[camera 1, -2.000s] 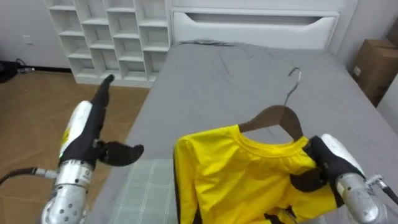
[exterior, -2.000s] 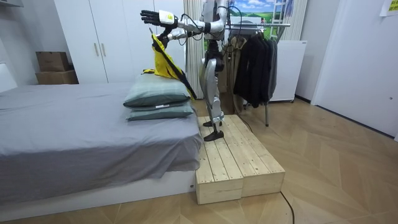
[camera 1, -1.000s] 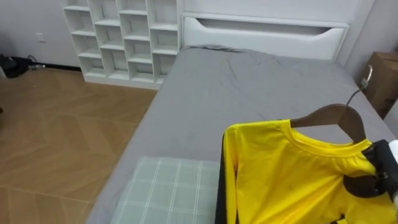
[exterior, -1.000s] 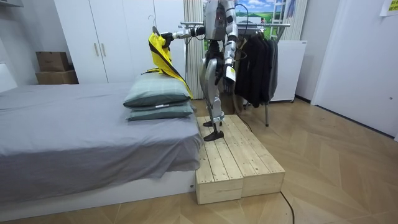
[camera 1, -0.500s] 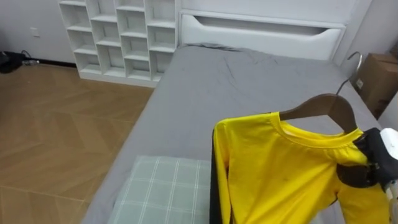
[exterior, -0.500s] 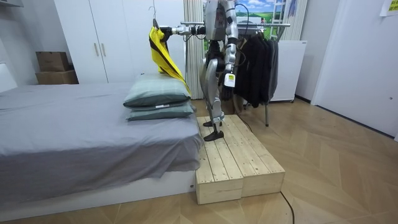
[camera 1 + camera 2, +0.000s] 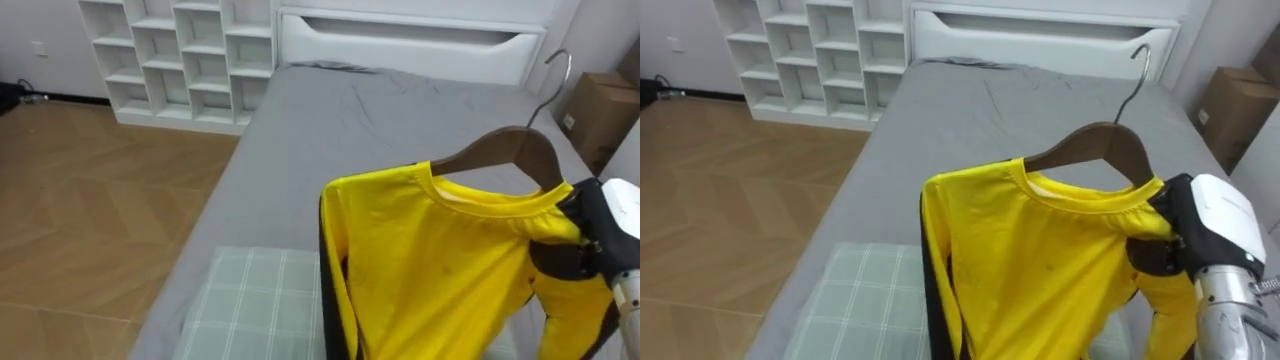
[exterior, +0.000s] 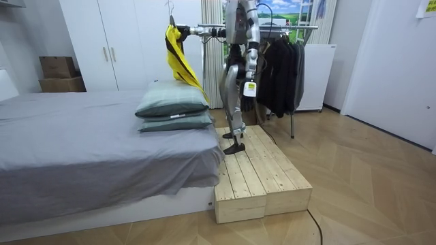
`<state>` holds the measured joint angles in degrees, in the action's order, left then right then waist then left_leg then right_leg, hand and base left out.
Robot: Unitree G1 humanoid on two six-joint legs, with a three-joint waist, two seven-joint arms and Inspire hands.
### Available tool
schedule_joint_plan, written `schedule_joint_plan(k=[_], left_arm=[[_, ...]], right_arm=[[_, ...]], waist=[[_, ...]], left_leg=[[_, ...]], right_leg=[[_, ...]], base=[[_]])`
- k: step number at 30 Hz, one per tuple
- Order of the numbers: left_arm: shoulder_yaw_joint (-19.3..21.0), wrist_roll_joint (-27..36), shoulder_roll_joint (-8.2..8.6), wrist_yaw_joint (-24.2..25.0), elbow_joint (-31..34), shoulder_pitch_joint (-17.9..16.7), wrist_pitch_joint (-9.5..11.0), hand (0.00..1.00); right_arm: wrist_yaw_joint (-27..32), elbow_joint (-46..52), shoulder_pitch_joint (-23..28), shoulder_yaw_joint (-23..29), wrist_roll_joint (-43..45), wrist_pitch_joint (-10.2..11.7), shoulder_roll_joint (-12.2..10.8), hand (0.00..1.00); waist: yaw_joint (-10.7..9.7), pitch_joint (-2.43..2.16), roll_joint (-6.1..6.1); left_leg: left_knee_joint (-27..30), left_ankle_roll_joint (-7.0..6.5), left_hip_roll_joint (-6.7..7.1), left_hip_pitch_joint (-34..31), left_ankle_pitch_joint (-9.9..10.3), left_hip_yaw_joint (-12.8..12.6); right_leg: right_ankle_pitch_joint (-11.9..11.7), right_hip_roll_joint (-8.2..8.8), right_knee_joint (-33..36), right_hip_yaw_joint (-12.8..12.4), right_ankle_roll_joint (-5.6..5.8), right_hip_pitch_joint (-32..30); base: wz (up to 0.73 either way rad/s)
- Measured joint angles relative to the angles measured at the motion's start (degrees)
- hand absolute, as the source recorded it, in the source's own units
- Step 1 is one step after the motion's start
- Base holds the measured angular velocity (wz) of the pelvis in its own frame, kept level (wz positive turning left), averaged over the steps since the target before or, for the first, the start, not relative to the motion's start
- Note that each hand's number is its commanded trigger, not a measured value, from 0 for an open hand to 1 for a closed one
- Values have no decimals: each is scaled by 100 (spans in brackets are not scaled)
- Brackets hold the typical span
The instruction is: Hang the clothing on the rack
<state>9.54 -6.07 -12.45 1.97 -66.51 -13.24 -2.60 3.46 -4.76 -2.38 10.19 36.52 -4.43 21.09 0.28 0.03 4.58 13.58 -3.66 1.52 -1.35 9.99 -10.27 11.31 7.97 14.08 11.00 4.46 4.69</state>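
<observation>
Yellow shirt (image 7: 450, 260) hangs on a wooden hanger (image 7: 505, 150), held above the bed

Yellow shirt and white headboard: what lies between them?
In the left eye view, bare grey bedsheet lies between yellow shirt and white headboard, crossed by the wooden hanger hook.

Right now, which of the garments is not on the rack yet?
The yellow shirt on the wooden hanger, held up in the right hand; the dark clothes hang on the rack behind the robot.
</observation>
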Motion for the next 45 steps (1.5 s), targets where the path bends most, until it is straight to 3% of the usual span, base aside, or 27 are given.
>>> schedule_joint_plan(k=[5,8,9,11,12,13,14,16,20,23,25,28,30,31,32,34,35,36,37,38,39,40,42,43,45], left_arm=[[-82,-437,22,5,-25,75,-151,0],[-91,-586,14,-2,-31,99,-160,0],[-87,-571,6,-15,-41,137,-160,0],[-85,-572,-19,-26,-75,264,-160,0],[-98,-550,-50,-25,-97,351,-158,0],[-192,-486,-110,-24,-113,409,-160,0],[-239,-474,-145,-22,-108,476,-162,0],[-312,-473,-226,-10,-59,631,-193,0],[-302,-460,-222,-17,-50,822,-354,0],[-303,-467,-246,-17,-47,781,-515,0],[-300,-474,-299,-11,-39,784,-620,0],[-304,-474,-397,-22,-55,770,-690,0],[-296,-468,-442,-29,-38,717,-696,0],[-289,-468,-434,-33,-34,713,-728,0],[-290,-475,-424,-42,-31,713,-773,0],[-299,-760,-369,-146,-35,642,-1037,0],[-298,-818,-354,-154,-35,619,-1078,0],[-303,-825,-327,-172,-53,607,-1119,0],[-304,-826,-280,-185,-56,606,-1125,0],[-304,-827,-211,-193,-55,603,-1126,0],[-304,-832,-168,-194,-54,604,-1126,0],[-299,-861,-93,-194,-53,604,-1126,0],[-301,-860,-18,-195,-53,602,-1144,0],[-299,-838,-1,-196,-53,606,-1224,0],[-305,-741,18,-254,-54,642,-1313,0]], right_arm=[[-49,339,443,25,2,15,-7,100],[-167,458,657,31,44,44,-8,100],[-174,458,659,31,11,80,-8,100],[-161,451,675,35,13,87,-9,100],[-161,399,672,34,4,115,-8,100],[-161,336,680,33,12,118,-11,100],[-162,309,688,34,13,111,-9,100],[-161,269,689,9,27,67,-9,100],[-206,272,687,-29,58,68,-17,100],[-314,371,681,-9,60,68,-16,100],[-453,516,676,-11,104,72,-16,100],[-562,600,667,-10,107,122,-16,100],[-641,694,661,-28,123,139,-16,100],[-662,755,654,-29,136,195,-16,100],[-668,755,629,-48,135,214,-16,100],[-666,776,563,-220,178,226,-16,100],[-667,787,568,-254,174,224,-17,100],[-668,791,571,-300,155,190,-26,100],[-668,794,568,-325,154,124,-29,100],[-665,801,564,-337,155,72,-31,100],[-662,803,560,-338,155,58,-33,100],[-662,812,558,-339,183,52,-35,100],[-661,813,553,-349,261,45,-35,100],[-650,814,552,-352,305,29,-38,100],[-599,848,552,-351,302,-36,-47,100]], waist=[[-160,0,147],[-178,20,113],[-168,29,91],[-164,73,16],[-147,72,-7],[-181,99,-48],[-227,100,-47],[-248,94,-38],[-369,76,-13],[-468,59,21],[-491,52,14],[-483,47,46],[-410,55,41],[-367,62,26],[-353,62,26],[-315,67,32],[-323,66,38],[-321,74,51],[-270,91,83],[-198,90,88],[-187,87,77],[-185,80,50],[-182,81,10],[-207,81,-14],[-380,78,1]], left_leg=[[-2,0,-120,-7,12,-328],[47,35,-352,91,113,-940],[68,59,-449,154,181,-1250],[99,104,-617,290,310,-1800],[182,143,-721,341,423,-2149],[237,172,-797,410,497,-2410],[236,180,-809,457,527,-2533],[253,254,-864,642,629,-3083],[393,353,-1012,767,696,-3503],[581,451,-1153,805,752,-3588],[878,550,-1379,803,876,-3669],[1283,663,-1584,825,939,-3684],[1744,669,-1758,777,940,-3481],[2036,644,-1810,702,903,-3077],[2149,621,-1804,674,864,-2843],[2398,575,-1709,630,678,-2056],[2405,540,-1650,576,649,-1808],[2295,521,-1440,516,653,-1216],[1998,493,-1118,440,714,-778],[1670,482,-873,292,753,-555],[1499,483,-761,189,752,-460],[1129,483,-554,6,746,-171],[741,415,-365,-210,621,203],[724,285,-318,-227,473,293],[708,285,-331,-282,468,181]], right_leg=[[-55,-25,-20,-219,4,-186],[-224,-129,17,-297,-64,-396],[-277,-151,72,-272,-100,-530],[-370,-166,97,-36,-164,-647],[-395,-110,168,355,-191,-706],[-400,-31,312,639,-216,-786],[-382,0,413,735,-251,-844],[-367,26,681,848,-358,-1095],[-418,-185,657,660,-491,-1236],[-378,-303,634,626,-574,-1250],[-270,-413,693,626,-656,-1244],[-82,-514,891,605,-757,-1252],[69,-614,1030,425,-821,-1265],[161,-709,1139,199,-825,-1281],[187,-740,1191,76,-849,-1284],[193,-945,1240,-405,-959,-1256],[175,-1015,1223,-537,-988,-1219],[131,-1121,1130,-780,-1032,-1202],[39,-1190,1015,-1042,-1058,-1214],[-97,-1259,887,-1320,-1050,-1266],[-176,-1301,806,-1438,-1050,-1284],[-319,-1382,659,-1655,-1031,-1323],[-463,-1529,558,-1959,-1015,-1387],[-518,-1632,557,-2115,-967,-1431],[-608,-1649,511,-2199,-910,-1511]], base=[[-33],[-110],[-154],[-160],[-150],[-135],[-115],[-116],[-68],[-32],[-19],[-13],[-43],[-63],[-87],[-108],[-108],[-110],[-144],[-122],[-115],[-85],[-103],[-90],[-44]])
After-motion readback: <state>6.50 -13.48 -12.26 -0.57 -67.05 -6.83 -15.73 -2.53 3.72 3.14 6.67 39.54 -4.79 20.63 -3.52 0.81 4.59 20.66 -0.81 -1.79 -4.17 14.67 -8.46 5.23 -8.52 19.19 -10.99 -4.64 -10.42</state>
